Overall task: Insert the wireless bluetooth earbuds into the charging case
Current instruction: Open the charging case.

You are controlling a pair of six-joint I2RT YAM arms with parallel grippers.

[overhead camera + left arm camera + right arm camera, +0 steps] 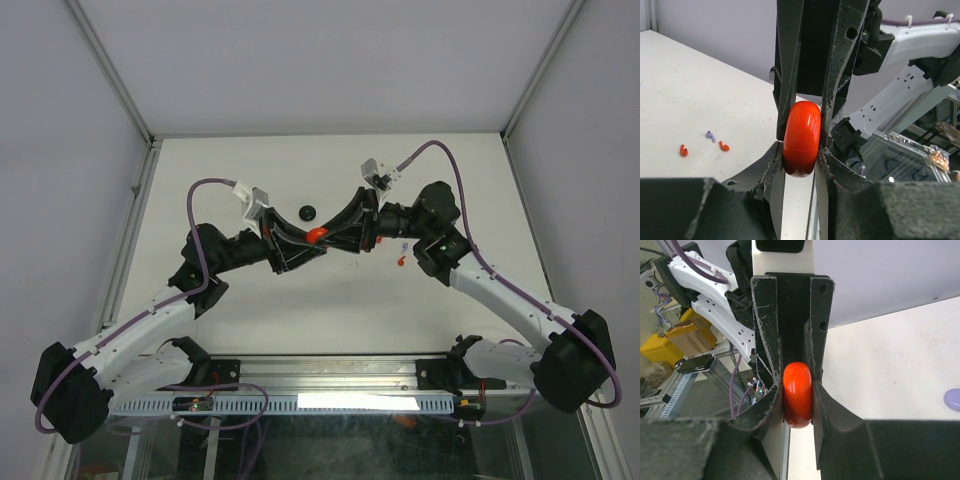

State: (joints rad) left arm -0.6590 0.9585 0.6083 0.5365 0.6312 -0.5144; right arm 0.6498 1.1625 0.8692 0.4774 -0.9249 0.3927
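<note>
Nearest the camera, the arm bases sit at the front rail, with a broad stretch of white table [330,320] ahead of them. Mid-table the left gripper [298,246] and right gripper [338,236] meet nose to nose. Both are clamped on the same red case [316,235], held edge-on, with the jaws only as wide as the case is thick. The fingers cover its flat faces, so I can't tell if the lid is cracked open.

Beside the right arm a red earbud [683,150], a lilac earbud [710,136] and a second red earbud [724,146] lie loose on the table, close together but apart.

Just beyond the grippers sits a black case [307,212], with plenty of table behind it up to the far edge. A lilac case [953,399] is cut off by the edge of the right wrist view.
</note>
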